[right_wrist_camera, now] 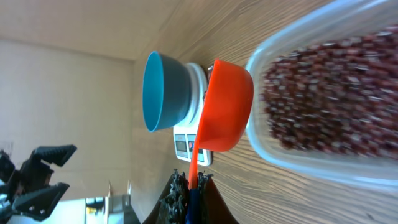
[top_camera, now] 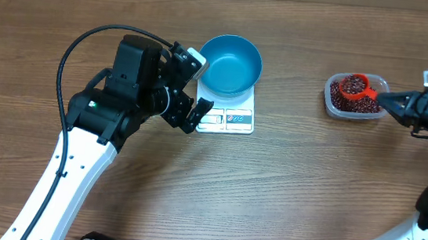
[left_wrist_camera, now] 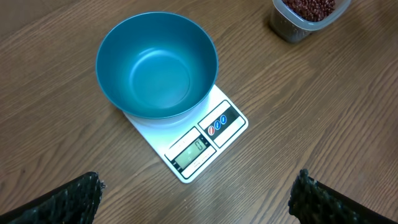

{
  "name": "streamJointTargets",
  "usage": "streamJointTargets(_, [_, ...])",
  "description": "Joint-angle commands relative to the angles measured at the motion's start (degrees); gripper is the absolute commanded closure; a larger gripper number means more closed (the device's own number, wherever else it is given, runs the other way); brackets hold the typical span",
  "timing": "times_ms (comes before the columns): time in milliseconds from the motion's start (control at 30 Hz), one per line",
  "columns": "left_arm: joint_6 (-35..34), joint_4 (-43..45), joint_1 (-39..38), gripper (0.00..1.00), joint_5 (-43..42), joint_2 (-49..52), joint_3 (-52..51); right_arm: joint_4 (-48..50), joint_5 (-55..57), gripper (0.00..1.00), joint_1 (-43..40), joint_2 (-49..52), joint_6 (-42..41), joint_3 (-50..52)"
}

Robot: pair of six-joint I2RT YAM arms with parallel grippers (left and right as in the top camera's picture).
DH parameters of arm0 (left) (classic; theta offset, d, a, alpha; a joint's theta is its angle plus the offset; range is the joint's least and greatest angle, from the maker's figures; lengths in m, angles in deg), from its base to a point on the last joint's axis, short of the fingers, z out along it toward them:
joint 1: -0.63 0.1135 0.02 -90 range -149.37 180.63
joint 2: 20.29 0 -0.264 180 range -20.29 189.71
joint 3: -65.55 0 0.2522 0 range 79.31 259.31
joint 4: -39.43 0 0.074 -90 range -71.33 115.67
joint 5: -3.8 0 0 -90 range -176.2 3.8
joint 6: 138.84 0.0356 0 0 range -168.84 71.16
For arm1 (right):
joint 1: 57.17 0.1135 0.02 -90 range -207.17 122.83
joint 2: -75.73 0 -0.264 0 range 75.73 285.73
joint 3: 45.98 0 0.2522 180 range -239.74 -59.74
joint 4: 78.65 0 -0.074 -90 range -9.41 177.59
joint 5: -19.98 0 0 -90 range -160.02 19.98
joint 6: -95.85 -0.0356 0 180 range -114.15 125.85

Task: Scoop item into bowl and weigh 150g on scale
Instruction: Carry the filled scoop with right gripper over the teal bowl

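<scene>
The left gripper (top_camera: 196,87) hangs over the table (top_camera: 286,190) with its fingers (left_wrist_camera: 74,199) spread wide and nothing between them. In the overhead view it sits at 9 o'clock of the white scale (top_camera: 226,115), close to that edge. One finger reaches near the rim of the blue bowl (top_camera: 231,63), but I cannot tell whether it touches. The bowl stands on the scale's 12 o'clock half, leaving the display and buttons showing at 6 o'clock, and its inside is bare blue. From the left wrist camera, bowl and scale lie ahead of the open fingers toward 12 o'clock, apart from both tips.

The right gripper (top_camera: 389,102) is clamped narrow on the handle of an orange scoop (top_camera: 353,87), which runs straight out from between its fingers. The gripper itself is at 3 o'clock of the clear tub (top_camera: 328,99). The beans (top_camera: 357,105) lie as a maroon heap filling that tub. The scoop's cup is over the tub toward its 12 o'clock side, and in the overhead view dark beans show inside the cup. From the right wrist camera the cup overlaps the tub's rim; whether it rests on the heap I cannot tell. The tub is at 3 o'clock of the bowl, well apart from it.
</scene>
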Motion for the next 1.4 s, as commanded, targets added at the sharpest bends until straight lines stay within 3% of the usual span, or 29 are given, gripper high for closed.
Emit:
streamJointTargets(0, [1.29,0.02,-0.02,0.0,-0.81,-0.68,0.76,-0.28,-3.76,0.97,3.65,0.15,2.16,0.28])
streamJointTargets(367, [1.27,0.02,-0.02,0.0,-0.81,-0.68,0.76,0.94,-10.19,0.96,18.34,0.15,1.7,-3.1])
streamJointTargets(600, [1.27,0.02,-0.04,0.0,-0.81,-0.68,0.76,9.46,-9.11,0.96,27.32,0.15,-9.99,-8.83])
streamJointTargets(767, [1.27,0.02,-0.02,0.0,-0.81,-0.68,0.76,15.78,1.33,0.96,32.54,0.15,-21.29,-13.05])
streamJointTargets(1033, [1.27,0.02,-0.04,0.0,-0.81,-0.68,0.76,16.55,18.78,0.96,39.98,0.15,-27.98,-17.84])
streamJointTargets(1367, [1.27,0.02,-0.02,0.0,-0.81,-0.68,0.76,17.46,30.62,0.96,46.21,0.15,-31.17,-19.32])
